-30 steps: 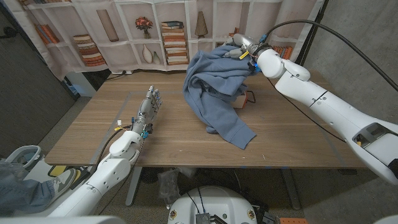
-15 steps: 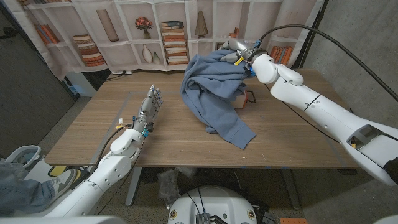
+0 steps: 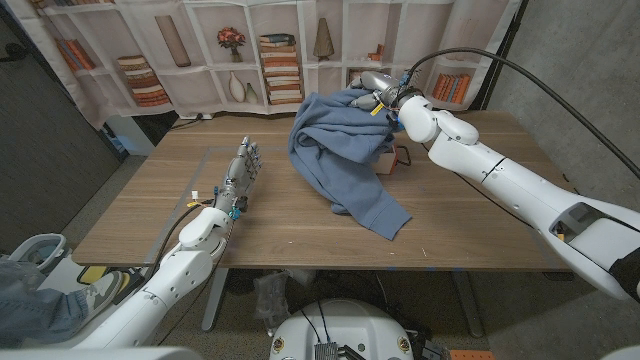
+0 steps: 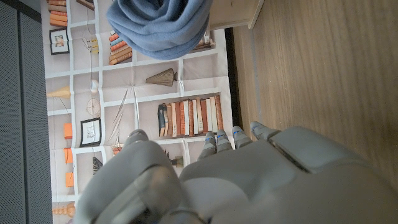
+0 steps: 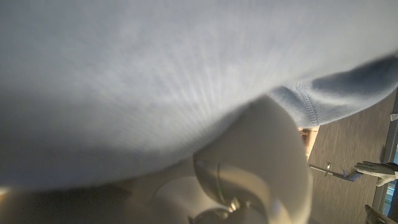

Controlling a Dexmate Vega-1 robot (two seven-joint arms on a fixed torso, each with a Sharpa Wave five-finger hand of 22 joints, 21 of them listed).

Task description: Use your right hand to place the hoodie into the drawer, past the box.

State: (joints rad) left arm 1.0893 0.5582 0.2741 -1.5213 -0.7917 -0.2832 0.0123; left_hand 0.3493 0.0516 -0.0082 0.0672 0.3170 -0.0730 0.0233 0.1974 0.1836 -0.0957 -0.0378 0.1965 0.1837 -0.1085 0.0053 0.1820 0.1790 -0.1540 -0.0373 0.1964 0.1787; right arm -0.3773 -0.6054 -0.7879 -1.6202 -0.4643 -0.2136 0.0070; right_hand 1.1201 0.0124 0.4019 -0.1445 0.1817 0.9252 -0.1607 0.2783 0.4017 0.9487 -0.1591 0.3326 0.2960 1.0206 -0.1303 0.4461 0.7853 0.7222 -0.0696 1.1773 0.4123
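Hoodie (image 3: 338, 140) bunched in my right hand (image 3: 378, 97), lifted at far desk (image 3: 200, 230) edge; tail drapes toward me. Left hand (image 3: 240, 168) idle, fingers straight.

The right arm stretches from the lower right corner up across the desk (image 3: 150, 215), its robot hand (image 3: 372, 92) raised at the far side, fingers closed in blue hoodie (image 3: 335, 135) cloth. The left arm lies low on the near left; its robot hand (image 3: 240, 170) stands on edge, fingers straight, together, holding nothing.
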